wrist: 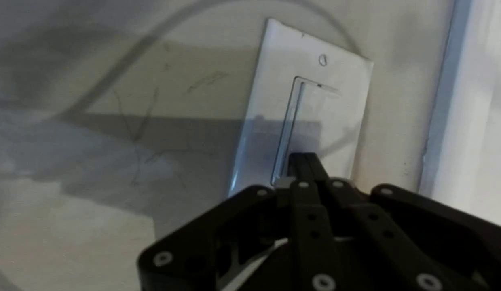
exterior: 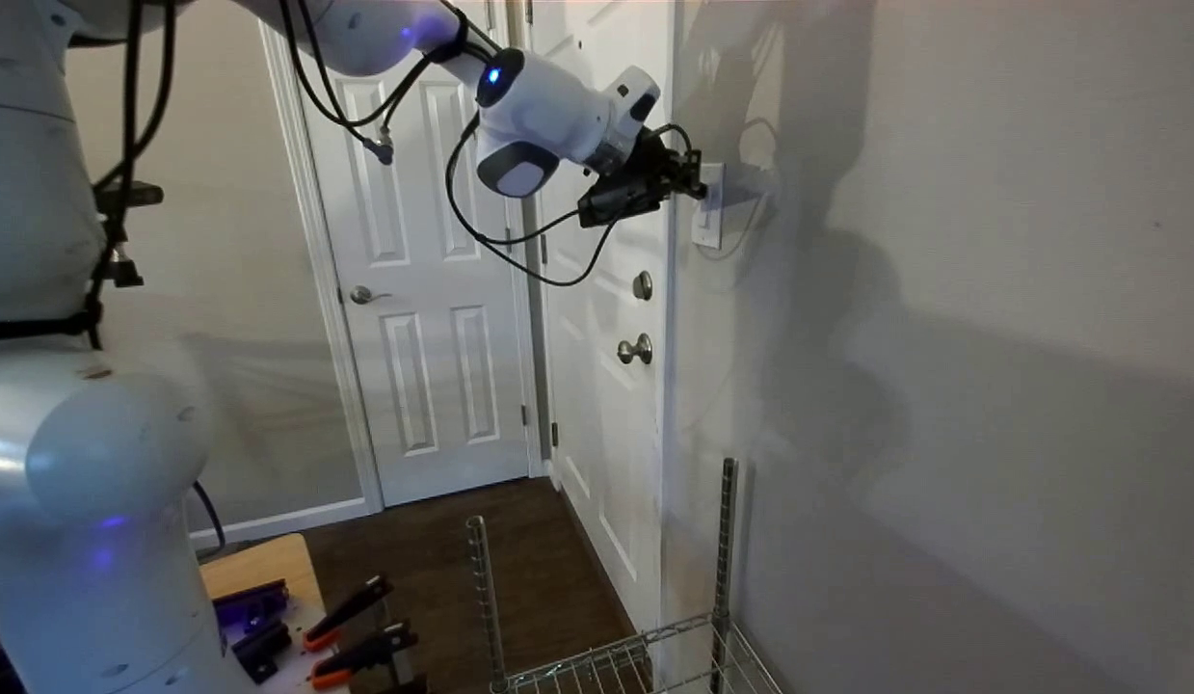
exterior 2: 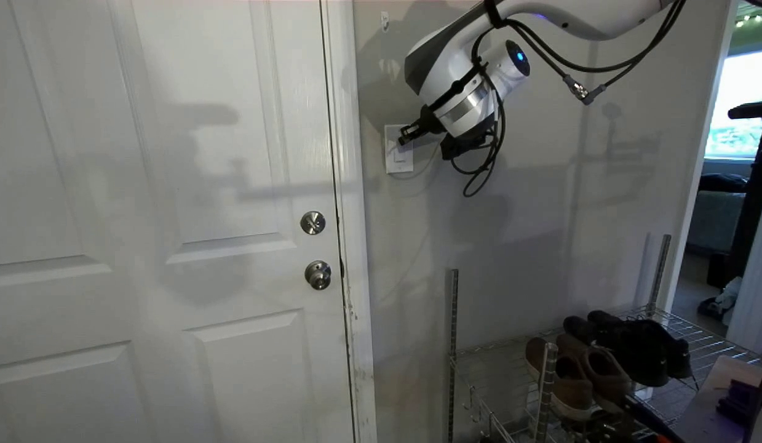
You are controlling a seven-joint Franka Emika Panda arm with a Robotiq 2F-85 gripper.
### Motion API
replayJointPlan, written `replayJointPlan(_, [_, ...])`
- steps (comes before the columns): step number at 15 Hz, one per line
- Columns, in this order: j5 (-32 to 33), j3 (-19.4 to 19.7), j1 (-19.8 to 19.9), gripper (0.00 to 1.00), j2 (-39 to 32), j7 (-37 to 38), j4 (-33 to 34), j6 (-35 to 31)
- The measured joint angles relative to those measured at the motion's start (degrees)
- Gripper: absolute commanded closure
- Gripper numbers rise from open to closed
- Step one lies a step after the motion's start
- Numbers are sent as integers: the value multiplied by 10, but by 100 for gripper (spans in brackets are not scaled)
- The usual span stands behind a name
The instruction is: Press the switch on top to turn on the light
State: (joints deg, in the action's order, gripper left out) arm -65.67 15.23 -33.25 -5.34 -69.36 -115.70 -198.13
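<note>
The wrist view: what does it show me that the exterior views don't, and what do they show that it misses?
Only the wrist view shows a screw near the upper edge of the switch and faint dark marks on the wall beside it; I can't make these out elsewhere.

Only the exterior views show the arm, a round knob and, lower down, a rack.

Both show the switch, the wall and the black gripper right at the switch.

One gripper [wrist: 309, 163] was at one switch [wrist: 305, 109], below the switch were one deadbolt [exterior 2: 312, 223], one round knob [exterior 2: 318, 275], two brown shoes [exterior 2: 574, 391], one rack [exterior 2: 545, 394]
</note>
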Motion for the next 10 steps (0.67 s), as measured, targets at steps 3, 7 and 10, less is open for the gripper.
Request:
replayJointPlan(3, [0,1,-1,99,1,0,-1,0])
replayJointPlan(7, [-8,14,-14,99,25,-1,-25,0])
replayJointPlan(10, [-36,19,-22,99,84,-8,-86,0])
